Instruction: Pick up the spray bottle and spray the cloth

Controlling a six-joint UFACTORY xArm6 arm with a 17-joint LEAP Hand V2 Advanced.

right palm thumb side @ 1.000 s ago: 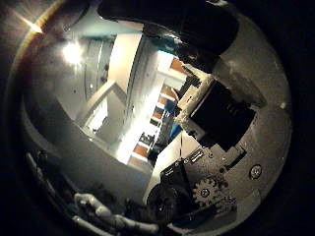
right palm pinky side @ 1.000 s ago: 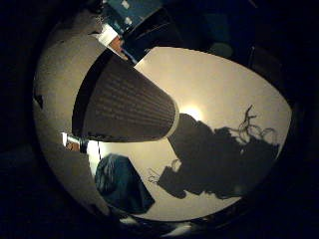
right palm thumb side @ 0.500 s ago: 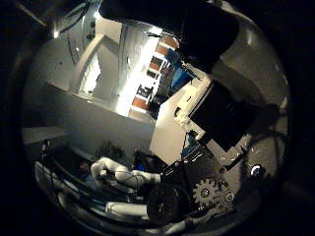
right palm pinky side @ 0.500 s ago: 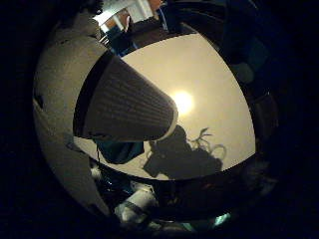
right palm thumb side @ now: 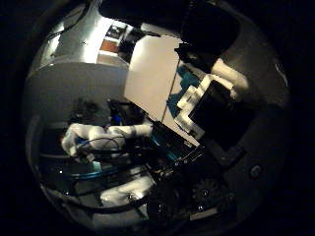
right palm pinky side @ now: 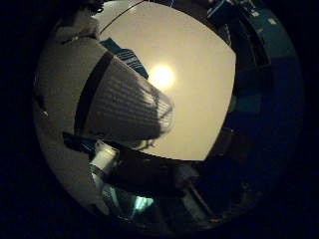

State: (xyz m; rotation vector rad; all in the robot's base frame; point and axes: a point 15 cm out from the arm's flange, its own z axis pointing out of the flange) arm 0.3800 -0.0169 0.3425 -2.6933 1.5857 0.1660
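White table [right palm pinky side: 199,99] fills the little-finger view, lamp glare on it, dim room beyond. The hand [right palm pinky side: 119,107] shows one ribbed finger straight out, holding nothing. A blue cloth [right palm pinky side: 124,55] peeks past it on the table. Spray bottle: not seen. Likely light, slick plastic; best gripped at the neck.

The hand [right palm thumb side: 221,113] has swung, its view now reaching past the table [right palm pinky side: 199,99] edge.

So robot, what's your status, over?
Hand over white table, fingers unclear. Blue cloth beside it. Spray bottle not seen. Nothing blocking.
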